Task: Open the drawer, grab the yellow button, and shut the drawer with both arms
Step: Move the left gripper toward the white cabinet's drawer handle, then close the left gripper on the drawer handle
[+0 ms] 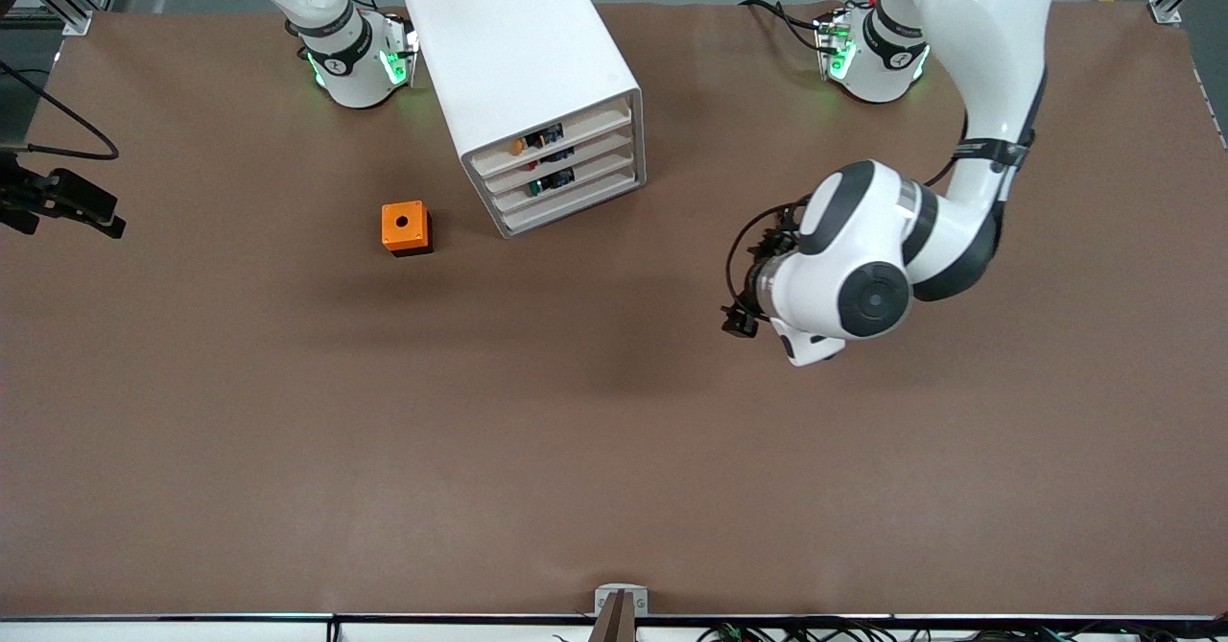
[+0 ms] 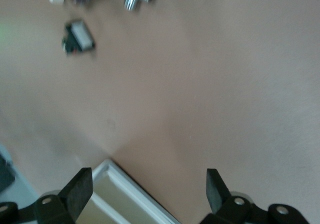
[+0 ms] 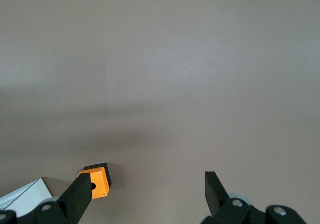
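Note:
The white cabinet (image 1: 523,57) stands near the robots' bases, its four drawers facing the front camera. The top drawer (image 1: 561,131) is shut. The button's orange cap (image 1: 519,146) shows in the gap at the drawer's end toward the right arm. My left gripper (image 2: 150,180) is open and empty; its hand (image 1: 767,282) hovers over the table toward the left arm's end of the cabinet, and a cabinet corner (image 2: 125,199) shows between its fingers. My right gripper (image 3: 147,183) is open and empty, high over the bare table.
An orange cube with a hole (image 1: 406,227) sits on the brown table beside the cabinet, toward the right arm's end; it also shows in the right wrist view (image 3: 97,181). My black right gripper reaches in at the right arm's table edge.

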`<action>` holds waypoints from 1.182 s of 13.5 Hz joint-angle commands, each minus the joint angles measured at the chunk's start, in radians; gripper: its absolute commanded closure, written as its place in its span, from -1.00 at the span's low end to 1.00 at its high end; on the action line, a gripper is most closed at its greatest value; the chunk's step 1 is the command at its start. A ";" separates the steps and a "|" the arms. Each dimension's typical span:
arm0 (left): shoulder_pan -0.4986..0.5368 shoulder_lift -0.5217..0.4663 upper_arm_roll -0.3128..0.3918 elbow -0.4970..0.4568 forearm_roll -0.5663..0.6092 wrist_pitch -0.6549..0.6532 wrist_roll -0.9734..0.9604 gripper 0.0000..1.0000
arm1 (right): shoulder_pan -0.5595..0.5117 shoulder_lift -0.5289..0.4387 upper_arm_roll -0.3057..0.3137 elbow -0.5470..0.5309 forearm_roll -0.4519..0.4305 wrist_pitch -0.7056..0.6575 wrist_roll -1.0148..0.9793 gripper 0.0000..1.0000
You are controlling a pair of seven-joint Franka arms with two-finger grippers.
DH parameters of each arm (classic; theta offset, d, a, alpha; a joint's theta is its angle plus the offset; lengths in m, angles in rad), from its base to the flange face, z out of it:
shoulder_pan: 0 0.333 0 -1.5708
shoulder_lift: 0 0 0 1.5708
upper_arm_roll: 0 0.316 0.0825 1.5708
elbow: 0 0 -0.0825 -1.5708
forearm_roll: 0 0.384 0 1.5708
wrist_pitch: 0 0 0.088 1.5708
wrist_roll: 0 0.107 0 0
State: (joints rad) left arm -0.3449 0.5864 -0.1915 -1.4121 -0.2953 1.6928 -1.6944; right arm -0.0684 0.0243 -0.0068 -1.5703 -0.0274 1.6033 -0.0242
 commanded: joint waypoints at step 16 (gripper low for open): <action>-0.146 0.179 0.004 0.019 -0.620 -0.192 -0.751 -0.53 | 0.027 0.151 0.033 0.001 0.003 0.026 0.094 -1.00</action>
State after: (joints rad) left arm -0.4837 0.7365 -0.1928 -1.4140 -0.8672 1.5538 -2.4309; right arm -0.0607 0.1729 0.0202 -1.5706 -0.0262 1.6344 0.0001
